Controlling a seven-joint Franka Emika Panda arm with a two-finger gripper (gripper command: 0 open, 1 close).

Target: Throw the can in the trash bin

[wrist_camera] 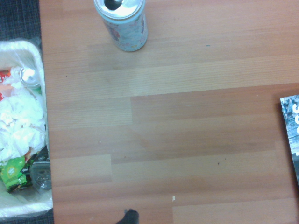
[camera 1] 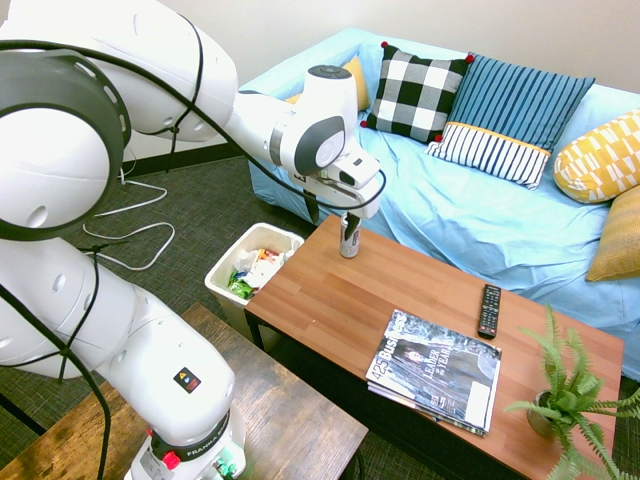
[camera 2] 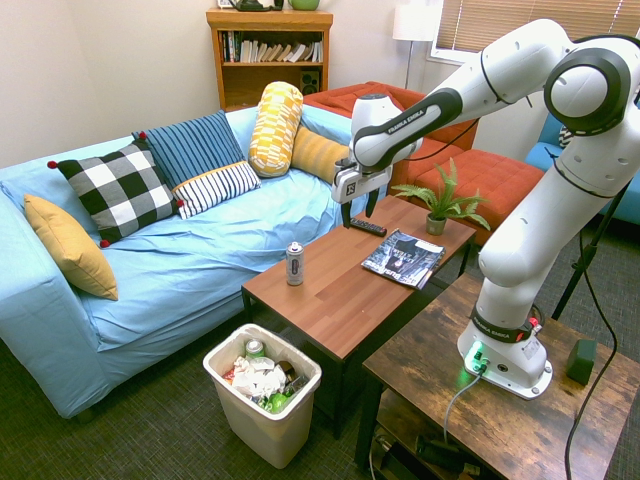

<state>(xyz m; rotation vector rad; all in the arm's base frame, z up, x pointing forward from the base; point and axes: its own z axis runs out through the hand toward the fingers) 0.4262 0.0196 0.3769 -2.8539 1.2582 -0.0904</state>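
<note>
Going left to right in the second exterior view: the white trash bin (camera 2: 262, 400) sits on the carpet at the near-left end of the coffee table (camera 2: 350, 300), stuffed with white and green wrappers, plus a second can. I can't read any print on those. The can (camera 2: 294, 263) stands upright near the table's left end, on the sofa side, just in from the edge. Its label is too small to read, and the wrist view shows just its opened top and part of its side. There's plenty of bare wood around it. The gripper (camera 2: 359, 211) hangs above the table to the can's right, pointing down, fingers spread wide with nothing in them. The arm reads "FRANKA EMIKA". Further right there's a magazine (camera 2: 402, 257), where I make out "Business" from the first exterior view, then a remote (camera 2: 367, 227) and a potted fern (camera 2: 441, 205).
</note>
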